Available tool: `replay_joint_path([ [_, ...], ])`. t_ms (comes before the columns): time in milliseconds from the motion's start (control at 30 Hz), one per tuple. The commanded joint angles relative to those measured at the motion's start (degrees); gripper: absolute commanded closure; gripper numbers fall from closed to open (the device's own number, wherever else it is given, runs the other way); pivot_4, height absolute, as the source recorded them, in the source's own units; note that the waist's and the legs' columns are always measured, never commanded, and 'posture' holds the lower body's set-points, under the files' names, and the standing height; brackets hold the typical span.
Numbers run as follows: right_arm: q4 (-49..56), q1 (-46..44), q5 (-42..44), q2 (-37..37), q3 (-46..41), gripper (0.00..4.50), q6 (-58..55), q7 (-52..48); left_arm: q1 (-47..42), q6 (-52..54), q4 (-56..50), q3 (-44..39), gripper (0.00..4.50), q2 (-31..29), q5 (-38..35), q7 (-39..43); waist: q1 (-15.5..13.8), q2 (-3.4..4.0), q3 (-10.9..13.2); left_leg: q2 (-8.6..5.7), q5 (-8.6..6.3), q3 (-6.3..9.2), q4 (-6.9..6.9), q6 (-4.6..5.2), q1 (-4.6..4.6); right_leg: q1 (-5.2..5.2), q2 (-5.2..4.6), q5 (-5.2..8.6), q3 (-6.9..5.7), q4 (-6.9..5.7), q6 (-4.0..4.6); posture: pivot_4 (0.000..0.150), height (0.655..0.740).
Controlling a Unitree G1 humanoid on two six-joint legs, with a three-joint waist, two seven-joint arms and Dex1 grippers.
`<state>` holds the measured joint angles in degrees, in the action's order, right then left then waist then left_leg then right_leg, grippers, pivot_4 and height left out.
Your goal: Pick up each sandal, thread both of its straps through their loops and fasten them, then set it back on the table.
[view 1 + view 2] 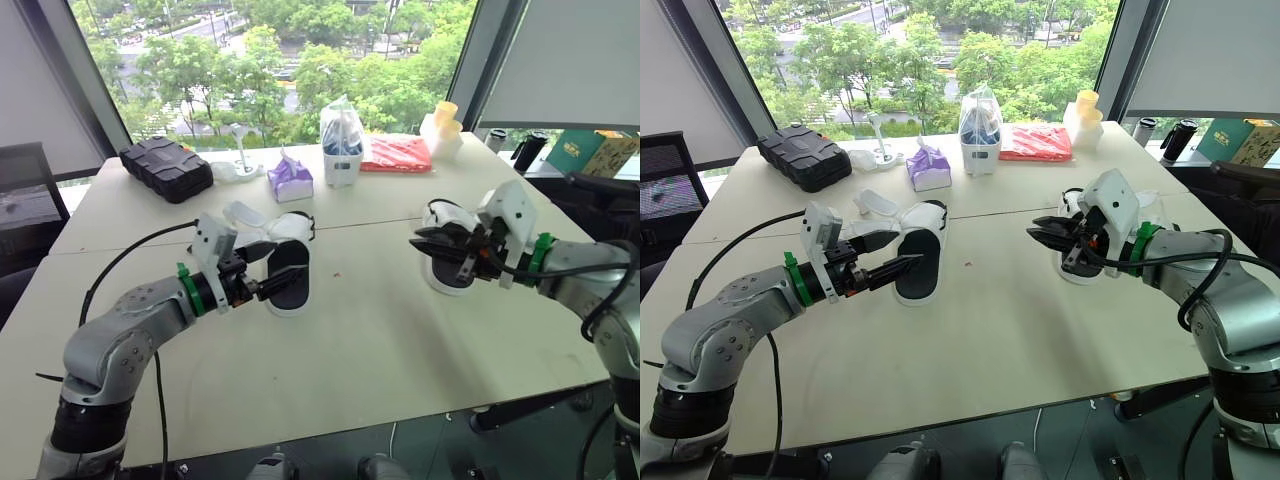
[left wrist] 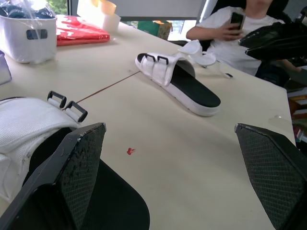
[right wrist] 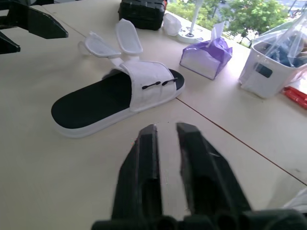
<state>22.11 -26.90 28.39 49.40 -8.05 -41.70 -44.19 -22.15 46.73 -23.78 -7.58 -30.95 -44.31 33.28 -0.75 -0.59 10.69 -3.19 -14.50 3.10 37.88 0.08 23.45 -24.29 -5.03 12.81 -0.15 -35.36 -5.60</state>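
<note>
Two white sandals with black footbeds lie on the table. The left sandal (image 1: pixel 291 268) has its two strap flaps (image 3: pixel 111 40) spread loose beside it, clear of the black loops (image 3: pixel 158 85). My left gripper (image 1: pixel 290 262) is open, fingers (image 2: pixel 79 167) wide apart over this sandal's footbed. The right sandal (image 1: pixel 452 270) also has loose flaps (image 2: pixel 197 49) and free loops (image 2: pixel 154 59). My right gripper (image 1: pixel 414 243) hovers well above the table, shut on nothing, pointing toward the table's middle.
Along the far edge stand a black case (image 1: pixel 165 168), a purple tissue box (image 1: pixel 289 178), a white bin with a bag (image 1: pixel 341 140), a red packet (image 1: pixel 397 154) and yellow cups (image 1: pixel 443 125). A seated person (image 2: pixel 230 28) is beyond the table's right end.
</note>
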Motion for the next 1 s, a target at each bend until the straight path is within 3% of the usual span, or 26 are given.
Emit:
replay_joint_path([
  [33, -1.3, -1.5, -4.0, 1.0, -0.3, 1.68, 2.4, 2.5, -1.2, -1.1, -1.2, -0.6, 0.00, 0.5, -0.1, -1.0, 0.0, 0.00, 0.0, 0.00, 0.00, 0.00, 0.00, 0.00, 0.00, 0.00, 0.00, 0.00, 0.00, 0.00, 0.00, 0.150, 0.7400],
  [133, -5.5, -2.8, -12.5, 2.6, 3.2, 0.08, 6.1, 6.3, -1.1, -0.7, -1.6, -0.7, 0.00, 1.2, -0.8, -1.7, 0.0, 0.00, 0.0, 0.00, 0.00, -0.01, 0.00, 0.00, 0.00, 0.00, 0.00, 0.00, 0.00, 0.00, 0.00, 0.150, 0.7400],
  [500, -28.3, -10.5, -35.5, -0.5, 15.1, 0.03, 17.4, 18.2, -2.2, 0.1, -1.5, 0.1, 0.00, 2.2, -0.5, -3.4, 0.1, 0.00, 0.0, -0.02, 0.01, -0.10, 0.00, -0.01, -0.01, -0.02, 0.07, 0.00, 0.02, 0.00, 0.01, 0.150, 0.7400],
  [833, -79.2, -32.2, -52.9, -13.7, 27.6, 0.03, 37.4, 36.9, -2.8, -0.2, -2.0, 1.6, 0.00, 0.9, 1.0, -3.6, 1.5, 0.01, 0.0, -0.06, 0.14, -0.14, -0.17, -0.22, -0.05, -0.05, 0.10, -0.04, 0.08, 0.00, -0.06, 0.150, 0.7400],
  [1000, -93.7, -38.7, -55.6, -18.5, 28.5, 0.03, 41.6, 45.6, -2.3, -0.6, -2.4, 1.5, 0.00, 0.8, 1.7, -4.1, 1.7, 0.01, 0.0, -0.07, 0.42, -0.14, -0.57, -0.70, -0.11, -0.16, 0.10, -0.12, 0.13, 0.03, -0.17, 0.150, 0.7400],
])
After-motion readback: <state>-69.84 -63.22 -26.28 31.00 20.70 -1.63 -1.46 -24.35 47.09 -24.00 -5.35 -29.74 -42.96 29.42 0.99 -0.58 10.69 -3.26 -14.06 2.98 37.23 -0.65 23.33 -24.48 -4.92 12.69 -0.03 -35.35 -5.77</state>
